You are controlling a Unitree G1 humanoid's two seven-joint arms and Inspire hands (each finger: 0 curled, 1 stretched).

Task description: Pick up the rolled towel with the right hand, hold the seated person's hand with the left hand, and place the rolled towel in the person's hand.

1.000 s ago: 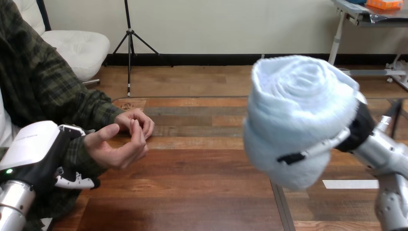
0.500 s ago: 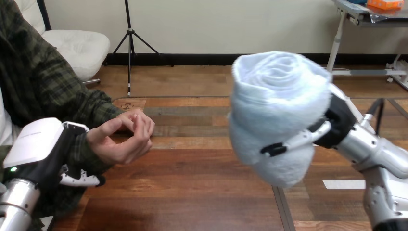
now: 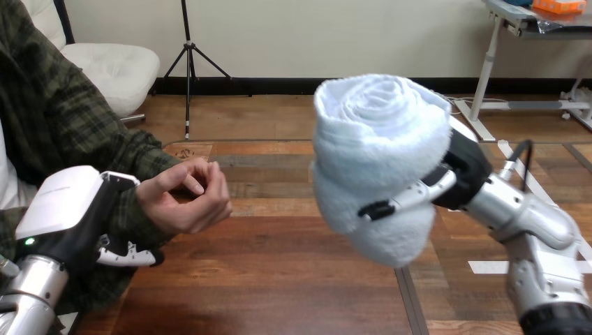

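**Towel in the air, yet to reach the person's hand**

We have the towel (image 3: 380, 139) clenched in our right hand (image 3: 466, 167), the roll's spiral end facing up. It hangs above the surface (image 3: 279, 279), well to the right of the person's hand (image 3: 187, 202) and somewhat higher than it. Our left hand (image 3: 66, 209) sits just left of the person's hand and looks wrapped round the wrist (image 3: 132, 216), over the sleeve, one part above it and the rest curled beneath. The person's hand is raised off the surface with its fingers curled in, half closed.

As we judge it, the step in hand is the carry across. To do it well we should:

- Bring the towel leftward and down in a shallow arc, so that it arrives beside the person's hand rather than dropping onto its knuckles.
- Hold the wrist steady and level with a light grip. A squeeze or a tug would turn the palm away.
- Wait at the person's hand until its fingers open, as the palm has no room for so thick a roll as it stands.
- Let go only once the roll rests in the palm, since a soft roll released early may slip or unroll.
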